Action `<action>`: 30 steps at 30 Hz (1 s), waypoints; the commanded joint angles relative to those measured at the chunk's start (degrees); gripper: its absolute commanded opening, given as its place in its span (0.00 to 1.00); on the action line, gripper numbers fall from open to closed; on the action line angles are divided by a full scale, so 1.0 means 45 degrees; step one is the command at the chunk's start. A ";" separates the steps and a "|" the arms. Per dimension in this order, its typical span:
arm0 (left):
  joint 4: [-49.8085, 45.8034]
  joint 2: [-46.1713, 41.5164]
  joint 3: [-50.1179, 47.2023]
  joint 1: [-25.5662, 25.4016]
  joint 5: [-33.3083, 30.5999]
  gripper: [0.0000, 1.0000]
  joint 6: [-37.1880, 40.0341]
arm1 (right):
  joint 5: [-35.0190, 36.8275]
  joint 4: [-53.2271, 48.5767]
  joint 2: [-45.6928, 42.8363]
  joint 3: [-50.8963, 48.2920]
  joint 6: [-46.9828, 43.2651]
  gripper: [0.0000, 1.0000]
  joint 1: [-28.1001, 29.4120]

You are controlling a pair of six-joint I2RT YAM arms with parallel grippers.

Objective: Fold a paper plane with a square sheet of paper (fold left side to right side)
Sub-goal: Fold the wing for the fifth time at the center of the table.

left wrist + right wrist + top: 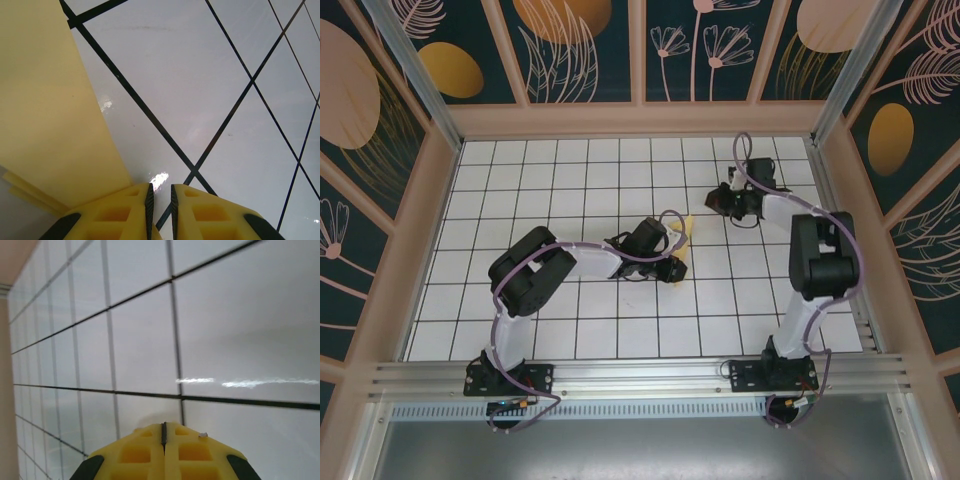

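The folded yellow-orange paper sheet rises beside the left gripper near the middle of the white tiled table. That gripper's jaws stand a narrow slit apart, nothing between them. The right gripper is pressed together and empty, well apart.

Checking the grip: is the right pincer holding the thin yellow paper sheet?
No, the right pincer is shut empty over white gridded tiles.
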 commanded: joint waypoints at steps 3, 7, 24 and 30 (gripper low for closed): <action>-0.1513 -0.0055 -0.0468 -0.0050 -0.0231 0.21 -0.0253 | -0.0184 0.0821 -0.0711 -0.1820 0.0640 0.04 0.1414; -0.1537 -0.0084 -0.0451 -0.0045 -0.0219 0.21 -0.0234 | -0.0205 0.1764 0.0008 -0.2275 0.1369 0.04 0.2034; -0.2005 -0.1253 -0.1517 -0.0785 0.0425 0.23 0.0255 | 0.0654 0.0604 0.2130 -0.1235 0.0947 0.04 0.1883; -0.1594 -0.1990 -0.2505 -0.0990 0.0532 0.24 -0.0022 | 0.0174 0.0784 0.1922 -0.1062 0.0843 0.04 0.1885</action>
